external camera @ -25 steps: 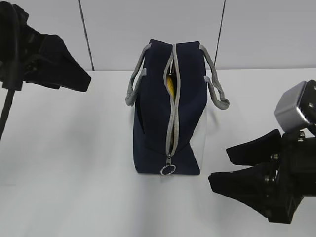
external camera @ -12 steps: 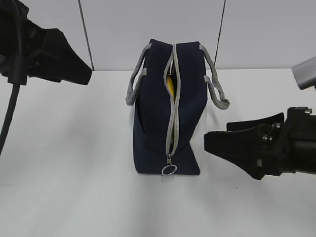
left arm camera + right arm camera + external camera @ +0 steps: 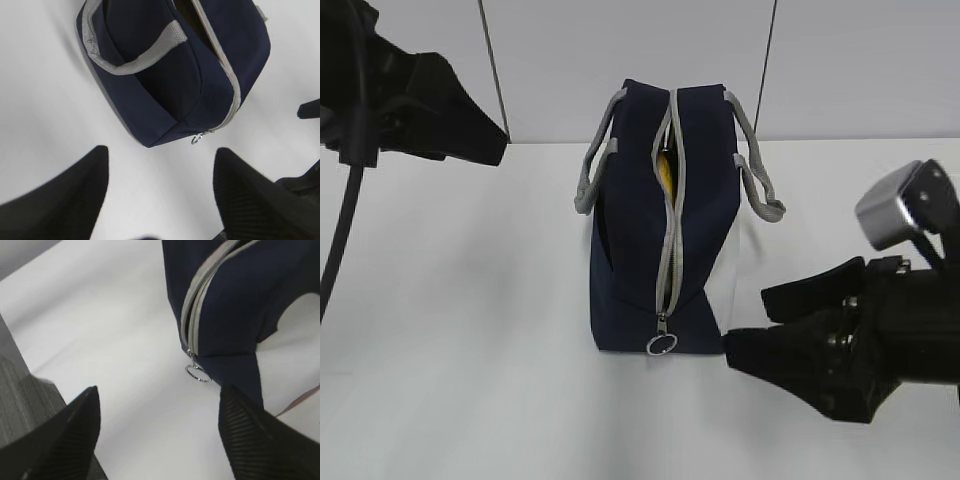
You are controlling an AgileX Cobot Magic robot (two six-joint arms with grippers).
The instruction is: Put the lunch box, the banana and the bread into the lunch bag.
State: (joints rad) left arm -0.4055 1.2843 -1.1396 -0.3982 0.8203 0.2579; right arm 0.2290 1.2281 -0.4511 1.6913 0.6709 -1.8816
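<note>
Right gripper (image 3: 770, 330): jaws spread wide and empty, tips just beside the bag's front corner
Left gripper (image 3: 157, 192): wide and empty, parked up left, barely shifted
Lunch bag (image 3: 640, 240): upright at mid-table, zipper (image 3: 672, 215) parted
Banana (image 3: 665, 170): yellow sliver inside the slit
Lunch box, bread: not visible, likely packed
Ring pull (image 3: 198, 373): between the right jaws in the wrist view; zipping looks next

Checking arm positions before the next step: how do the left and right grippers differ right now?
The left gripper hangs high, left of the lunch bag; the right gripper sits low by the bag's near right corner. The left is well clear of the bag; the right is close beside it. Both are open and empty.
</note>
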